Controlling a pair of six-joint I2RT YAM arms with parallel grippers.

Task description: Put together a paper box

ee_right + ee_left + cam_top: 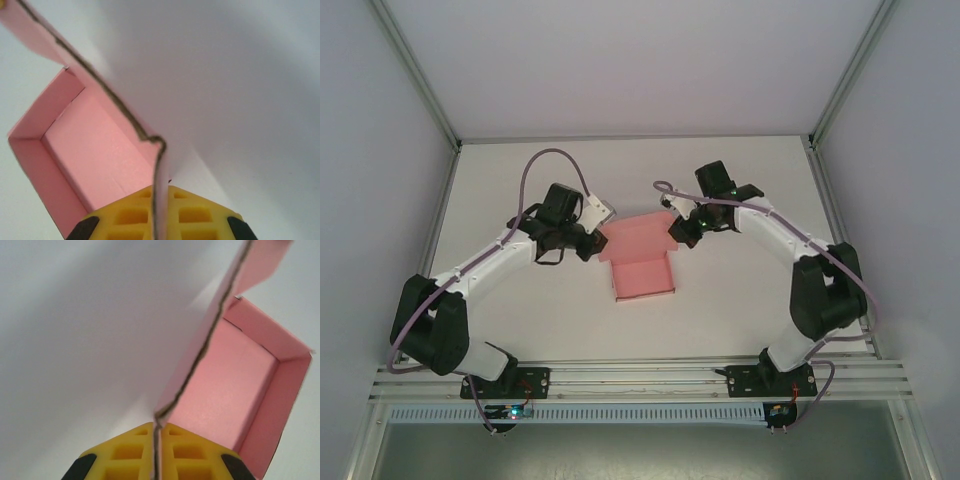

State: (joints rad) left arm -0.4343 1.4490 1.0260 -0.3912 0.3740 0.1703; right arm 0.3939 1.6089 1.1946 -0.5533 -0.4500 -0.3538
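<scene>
Though walls are up on the paper box [642,262], I am pinching its untucked side flaps, left fingers [125,455] and right fingers [195,215] both clamped shut.

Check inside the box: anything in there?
Nothing visible: the box shows a bare pink floor and walls. The left claw and right claw each pinch a side wall, hiding the floor nearest them.

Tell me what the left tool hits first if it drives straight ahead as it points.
The paper box itself: the left tool is shut on a raised pink flap that runs straight ahead of it. Beyond the box, the right tool probably lies further along that line.
</scene>
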